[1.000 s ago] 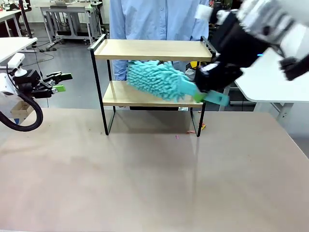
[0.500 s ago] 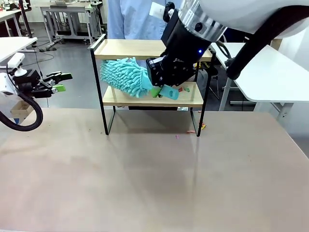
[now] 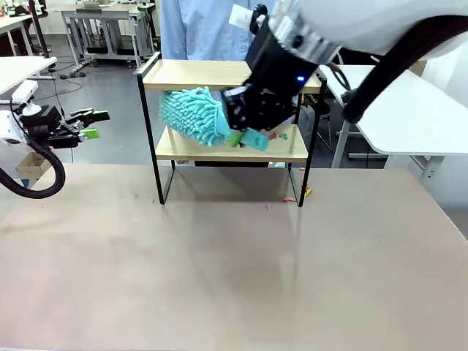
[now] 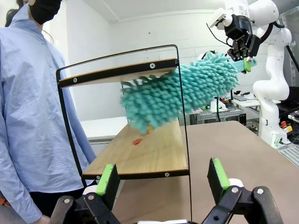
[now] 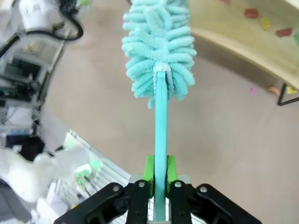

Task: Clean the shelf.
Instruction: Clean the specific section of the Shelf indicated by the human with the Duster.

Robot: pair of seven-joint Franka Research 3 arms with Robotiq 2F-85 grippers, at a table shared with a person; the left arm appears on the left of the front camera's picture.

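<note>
The bench (image 3: 234, 278) carries the shelf (image 3: 191, 74) near the middle of its far edge, and a person (image 3: 201, 29) in a light blue shirt stands just behind it. The turquoise duster (image 3: 194, 115) has its fluffy head level with the gap between the two boards, toward the shelf's left end; its handle is clamped tight in the right gripper (image 3: 236, 137), which sits in front of the shelf's middle. The left gripper (image 3: 91, 124) hangs off the bench's far left corner, well apart from the shelf, with its jaws spread wide and empty. Small coloured scraps (image 4: 137, 141) lie on the lower board.
</note>
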